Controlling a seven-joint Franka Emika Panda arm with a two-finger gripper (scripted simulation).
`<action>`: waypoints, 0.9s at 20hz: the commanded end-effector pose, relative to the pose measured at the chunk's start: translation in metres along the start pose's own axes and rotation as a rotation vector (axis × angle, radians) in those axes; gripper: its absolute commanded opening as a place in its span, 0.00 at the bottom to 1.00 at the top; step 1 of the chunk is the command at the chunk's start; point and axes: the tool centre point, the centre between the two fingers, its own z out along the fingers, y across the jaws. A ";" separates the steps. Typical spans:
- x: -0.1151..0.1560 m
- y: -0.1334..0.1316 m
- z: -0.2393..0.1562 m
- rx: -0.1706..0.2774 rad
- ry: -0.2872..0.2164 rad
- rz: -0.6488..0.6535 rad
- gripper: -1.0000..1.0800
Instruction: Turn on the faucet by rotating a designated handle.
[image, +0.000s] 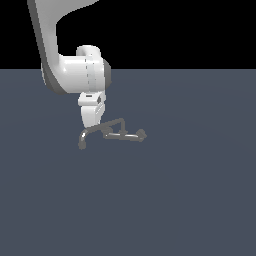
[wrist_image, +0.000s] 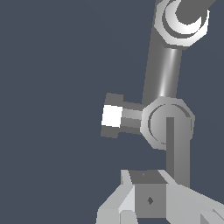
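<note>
From the exterior view's left: my white arm comes down from the upper corner, and my claw (image: 89, 126) hangs low over the dark grey floor, right at the near end of the faucet (image: 112, 132). Whether its fingers are apart or together I cannot tell; they are hidden in that view, and the wrist view shows only pale finger tips (wrist_image: 131, 205) at the picture's edge with a grey block between them, which may be part of the tap.

The faucet sits a little left of centre on the floor, its thin spout (image: 83, 139) curling down just below my claw. Further right the short upright (image: 121, 122) rises, and the horizontal bar runs out to its knobbed end (image: 142, 134).

I judge it stiff, hard metal, fixed at its base, smooth and likely slippery. The handle at the bar's end should turn, so I would push or pinch that handle, not the bar.
</note>
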 end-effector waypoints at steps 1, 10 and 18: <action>0.000 0.005 0.000 -0.002 0.000 0.000 0.00; -0.001 0.031 0.000 -0.003 0.000 -0.002 0.00; 0.008 0.036 0.000 0.010 -0.004 0.000 0.00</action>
